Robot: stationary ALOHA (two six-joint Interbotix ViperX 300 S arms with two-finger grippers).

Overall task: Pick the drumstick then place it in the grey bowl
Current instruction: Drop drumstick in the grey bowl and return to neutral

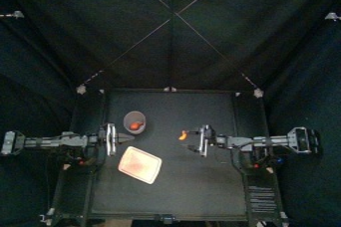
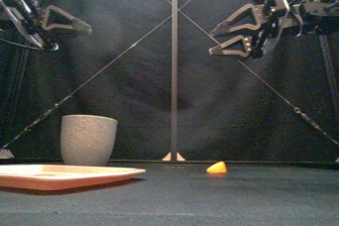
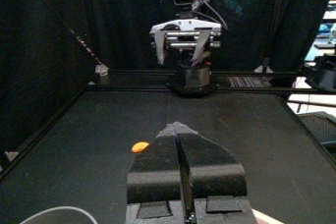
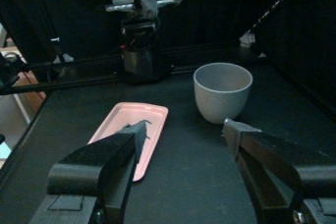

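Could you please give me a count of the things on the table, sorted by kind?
Grey cup: 1
Pink tray: 1
Small orange toy food: 1
Total: 3, not counting a red spot seen inside the cup from above, too small to identify.

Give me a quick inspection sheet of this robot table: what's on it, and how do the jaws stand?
Surface: black table, flat, no spills seen.
Job's things: a small orange drumstick lies on the table to the right of the grey bowl, well apart from it. The bowl stands upright.
Clutter: a flat pink tray lies in front of the bowl, nothing seen on it.
Grippers: the left gripper is high above the table, jaws shut, holding nothing. The right gripper is also high, jaws open, empty.
Cables: nothing seen loose on the table.
Surroundings: black curtains at the back and sides.
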